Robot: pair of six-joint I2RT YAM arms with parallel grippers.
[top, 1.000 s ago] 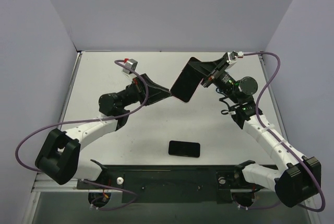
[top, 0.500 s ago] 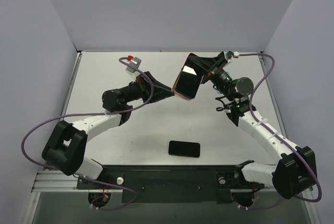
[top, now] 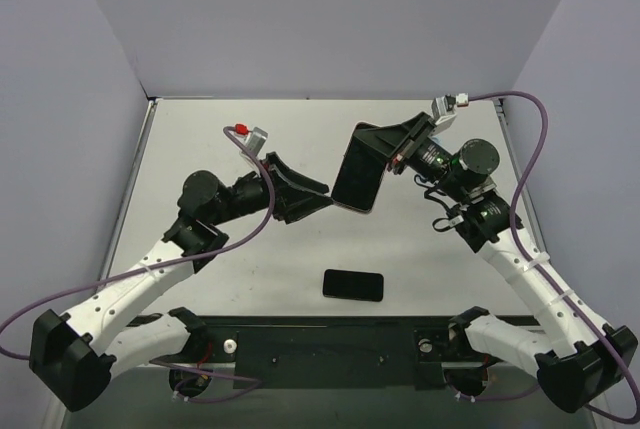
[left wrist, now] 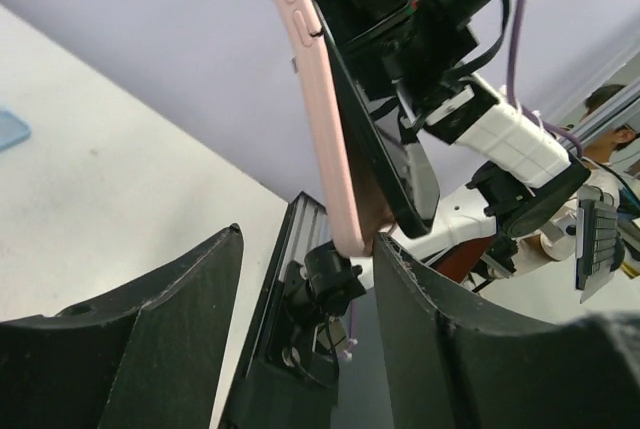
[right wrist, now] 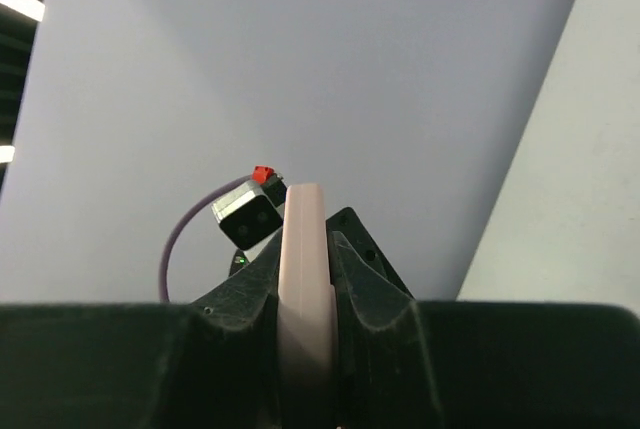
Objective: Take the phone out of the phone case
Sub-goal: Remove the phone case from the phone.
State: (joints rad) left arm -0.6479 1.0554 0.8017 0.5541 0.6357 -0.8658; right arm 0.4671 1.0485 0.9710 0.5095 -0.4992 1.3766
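Observation:
My right gripper [top: 380, 147] is shut on the upper end of the pink phone case [top: 358, 179] and holds it in the air over the middle of the table. The case hangs nearly upright, its dark face toward the top camera. I cannot tell whether anything sits inside it. In the right wrist view the pink edge [right wrist: 305, 279] is pinched between both fingers. My left gripper [top: 322, 195] is open just left of the case's lower end. In its wrist view the case's bottom corner [left wrist: 352, 234] sits near the right finger [left wrist: 430, 319]. A black phone [top: 352, 285] lies flat on the table near the front.
Grey walls close in the white table [top: 200, 139] on the left, back and right. The black base rail [top: 320, 344] with both arm mounts runs along the near edge, just in front of the lying phone. Purple cables loop off both arms.
My left gripper has opened and let go of the case's lower end, and the left arm has drawn back a little. The right gripper has kept its hold and the case now hangs steeper.

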